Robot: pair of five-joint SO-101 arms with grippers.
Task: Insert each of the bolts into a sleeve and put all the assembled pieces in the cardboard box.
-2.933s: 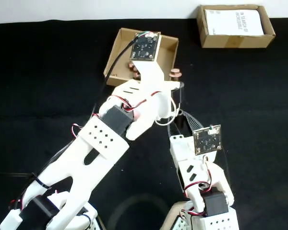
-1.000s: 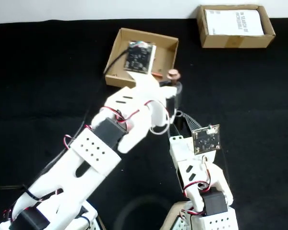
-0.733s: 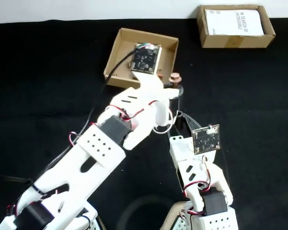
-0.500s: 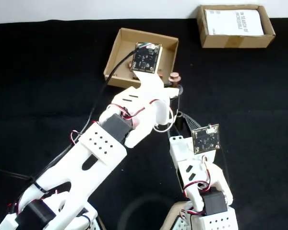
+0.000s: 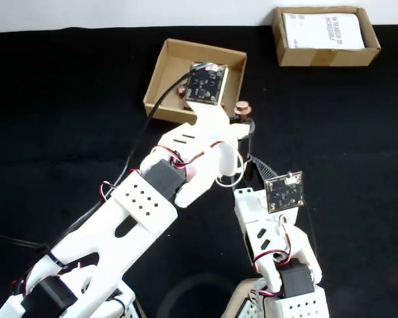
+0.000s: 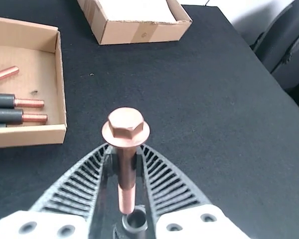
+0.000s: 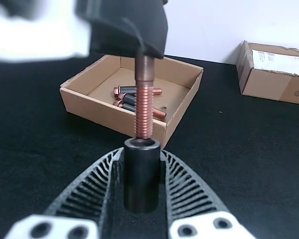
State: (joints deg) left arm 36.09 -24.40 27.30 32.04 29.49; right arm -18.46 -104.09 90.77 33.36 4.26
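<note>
My left gripper (image 6: pixel 124 149) is shut on a copper bolt (image 6: pixel 125 128), holding it upright with the hex head on top. Straight below the bolt stands a black sleeve (image 7: pixel 142 174), upright and clamped in my shut right gripper (image 7: pixel 141 154). The bolt's threaded tip (image 7: pixel 143 129) sits at the sleeve's mouth. From above, the bolt head (image 5: pixel 242 108) shows just right of the cardboard box (image 5: pixel 167 76). That cardboard box (image 7: pixel 92 82) holds several assembled pieces (image 7: pixel 132 99), which also lie along its floor (image 6: pixel 10 107).
A second cardboard box (image 5: pixel 325 36) with white paper inside stands at the back right. The left arm (image 5: pixel 186 152) reaches over the first box's near wall. Black cloth covers the table (image 5: pixel 66 132).
The left wrist swung a little to the right over the box, and the bolt head dropped slightly toward the sleeve. The right arm kept still.
</note>
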